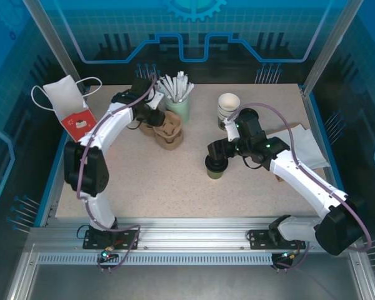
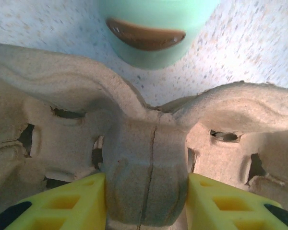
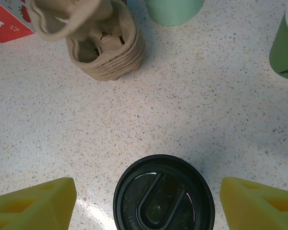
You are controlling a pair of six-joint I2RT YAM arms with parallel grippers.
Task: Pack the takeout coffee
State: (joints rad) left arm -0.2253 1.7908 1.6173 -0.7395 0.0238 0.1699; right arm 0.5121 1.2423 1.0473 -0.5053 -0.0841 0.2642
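The takeout coffee [image 1: 214, 169], a dark olive cup with a black lid [image 3: 163, 196], stands on the table right of centre. My right gripper [image 1: 217, 156] hangs over it, open. Its yellow fingers [image 3: 33, 203] stand either side of the lid with a gap on both sides. At the back left, my left gripper [image 1: 155, 119] is shut on the middle ridge of a brown pulp cup carrier [image 2: 146, 158]. Both yellow pads [image 2: 72, 206] press against that ridge. The carrier is the top one of a stack [image 1: 169, 132], tipped up off the rest [image 3: 108, 48].
A pale green cup of white sticks [image 1: 178, 103] stands just behind the carriers. A stack of lidless white-rimmed cups [image 1: 229, 106] is at the back right. A white bag with a red box [image 1: 72, 109] leans at the far left. Napkins [image 1: 307, 147] lie at the right edge.
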